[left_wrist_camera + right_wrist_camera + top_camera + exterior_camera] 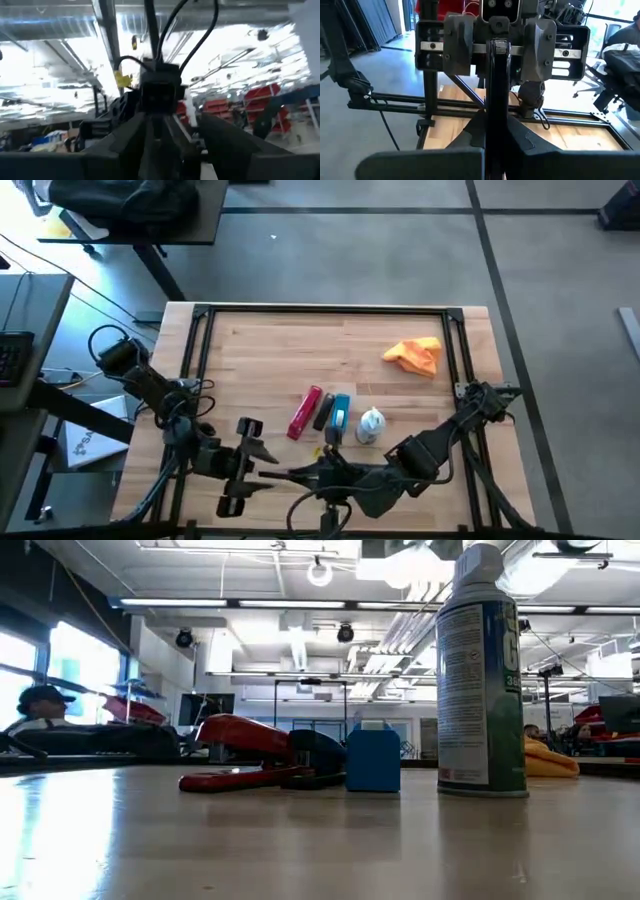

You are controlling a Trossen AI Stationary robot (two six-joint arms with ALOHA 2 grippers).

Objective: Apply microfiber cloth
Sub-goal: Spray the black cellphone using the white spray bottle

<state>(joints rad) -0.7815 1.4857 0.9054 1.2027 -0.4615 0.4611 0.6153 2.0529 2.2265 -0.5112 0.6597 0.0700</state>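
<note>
The orange microfiber cloth (414,356) lies crumpled on the wooden table (270,350) at the far right; the low view shows the cloth (549,759) behind the spray bottle (482,670). No gripper is near it. Both arms are low at the table's near edge, facing each other. My left gripper (258,467) points toward the right edge, open. My right gripper (300,472) points toward the left edge, shut, with its closed fingers (495,110) aimed into the gap of the left one. I cannot tell whether the two touch. Neither gripper shows in the low view.
A red stapler (304,412), a black item, a blue item and a small white-grey spray bottle (371,425) sit in a row at the near centre, just beyond the grippers. A black frame (330,310) runs along the table's edges. Bare wood lies between the row and the cloth.
</note>
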